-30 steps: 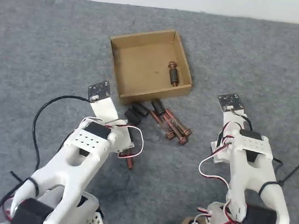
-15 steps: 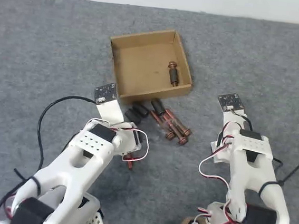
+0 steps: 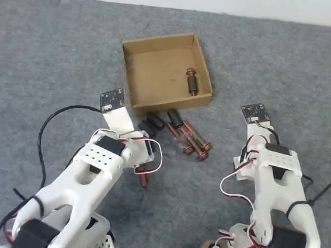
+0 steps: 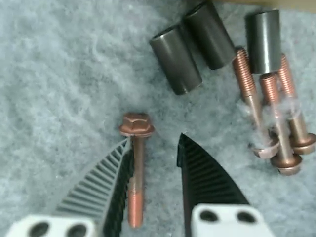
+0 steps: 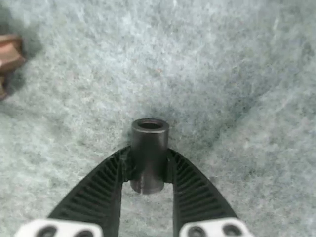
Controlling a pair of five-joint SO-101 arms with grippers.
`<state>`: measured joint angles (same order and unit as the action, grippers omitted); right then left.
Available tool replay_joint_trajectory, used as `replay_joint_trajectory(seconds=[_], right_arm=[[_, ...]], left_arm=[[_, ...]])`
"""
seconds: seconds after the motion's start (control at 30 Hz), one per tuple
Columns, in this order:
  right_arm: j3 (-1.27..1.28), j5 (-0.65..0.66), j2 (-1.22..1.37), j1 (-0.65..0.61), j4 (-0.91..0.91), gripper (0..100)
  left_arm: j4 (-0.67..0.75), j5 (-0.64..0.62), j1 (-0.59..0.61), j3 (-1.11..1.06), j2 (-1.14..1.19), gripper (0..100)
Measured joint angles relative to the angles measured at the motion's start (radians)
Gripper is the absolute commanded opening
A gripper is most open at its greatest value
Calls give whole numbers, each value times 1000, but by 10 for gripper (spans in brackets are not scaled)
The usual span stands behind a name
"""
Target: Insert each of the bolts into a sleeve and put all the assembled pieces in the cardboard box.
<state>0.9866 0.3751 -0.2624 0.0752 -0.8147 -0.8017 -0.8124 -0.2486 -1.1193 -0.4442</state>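
Left fingers (image 4: 111, 185): spread, straddling a lone copper bolt (image 4: 136, 163) that lies flat on the grey counter (image 4: 59, 74) and touches one finger.
Right fingers (image 5: 106, 182): pinching an upright dark sleeve (image 5: 149, 145).
Cardboard box (image 3: 127, 67): toward the counter's far edge, one assembled piece (image 3: 191, 81) inside.
Loose sleeves (image 4: 175, 59) and bolts (image 4: 271, 118): just beside the box's near wall.

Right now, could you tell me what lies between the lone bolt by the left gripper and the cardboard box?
Two dark sleeves lie there side by side, as the high view shows.
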Motion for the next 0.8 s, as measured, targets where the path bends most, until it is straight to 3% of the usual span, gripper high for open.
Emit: replay_joint_trajectory(seconds=[0.37, 0.8], right_arm=[[0, 0, 0, 0, 0, 7], [0, 0, 0, 0, 0, 7]], left_arm=[[8, 0, 0, 0, 9, 137], [-9, 5, 5, 92, 242, 137]])
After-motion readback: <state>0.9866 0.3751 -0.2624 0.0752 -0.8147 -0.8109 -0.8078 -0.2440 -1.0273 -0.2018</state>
